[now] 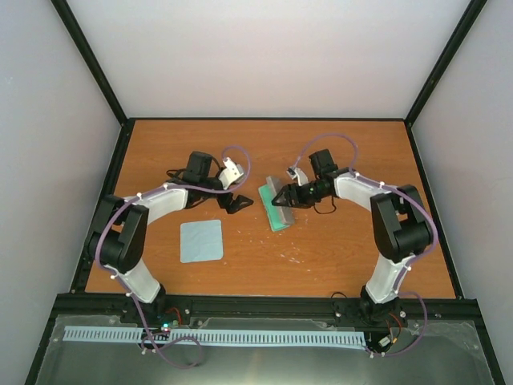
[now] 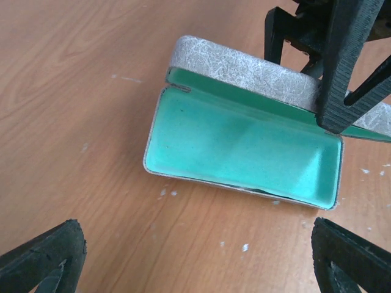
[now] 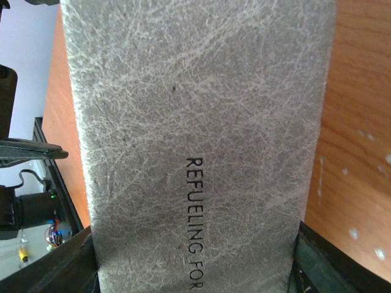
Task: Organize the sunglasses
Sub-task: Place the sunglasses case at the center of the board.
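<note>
1. At the near side of the surface, left of centre, find the light blue square cloth. It lies flat, clear of both arms.

2. Beyond the cloth, check the left end effector. It is open. In the left wrist view its two fingers stand wide apart at the lower corners with nothing between them. It points at the case and is near it but not touching.

3. Just right of it, note the grey case. It rests on the surface with its lid raised. The teal lining faces the left wrist camera, bare from end to end.

4. Check the right end effector. It is closed on the lid of the case, one finger in front and one behind. In the right wrist view the grey textured lid fills the space between the fingers, and the print "REFUELING FOR" is legible.

5. Sunglasses: you cannot make them out in any view, so their position cannot be told.
</note>
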### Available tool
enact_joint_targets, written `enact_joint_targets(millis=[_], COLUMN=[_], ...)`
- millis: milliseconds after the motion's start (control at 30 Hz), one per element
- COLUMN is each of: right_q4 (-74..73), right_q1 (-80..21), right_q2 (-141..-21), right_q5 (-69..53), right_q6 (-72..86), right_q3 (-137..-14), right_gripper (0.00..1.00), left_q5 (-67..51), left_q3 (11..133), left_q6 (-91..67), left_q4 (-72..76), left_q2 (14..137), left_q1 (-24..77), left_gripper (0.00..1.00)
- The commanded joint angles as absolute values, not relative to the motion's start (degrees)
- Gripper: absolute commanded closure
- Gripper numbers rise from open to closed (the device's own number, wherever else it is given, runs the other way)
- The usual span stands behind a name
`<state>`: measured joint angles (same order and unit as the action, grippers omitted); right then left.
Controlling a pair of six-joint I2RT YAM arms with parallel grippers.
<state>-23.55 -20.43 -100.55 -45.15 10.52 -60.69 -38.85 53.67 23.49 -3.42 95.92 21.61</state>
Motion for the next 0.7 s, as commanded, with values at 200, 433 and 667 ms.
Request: enact_joint_targets(millis=[200,433,667], right_q4=[-28.8,-29.1,-28.4], right_q1=[-20.3,-19.5,-19.3], right_q2=[-113.0,-113.3,-109.9], right_q5=[-49.0,-48.1,-48.1], right_q6=[6.8,6.3,7.1], right_q3=[-71.0,-71.6,-71.5], right_gripper=[0.55,0.27,0.09], left_q5=[-38.6,-39.4,-39.2], left_q3=[54.4,56.1,58.2], left_q6=[24.7,24.3,23.9], left_q4=[-2.6,-2.9,-2.0], left_q2=[96.9,99.0,102.4], left_q1=[18.8,18.8,18.8], left_gripper=[0.00,0.00,0.01])
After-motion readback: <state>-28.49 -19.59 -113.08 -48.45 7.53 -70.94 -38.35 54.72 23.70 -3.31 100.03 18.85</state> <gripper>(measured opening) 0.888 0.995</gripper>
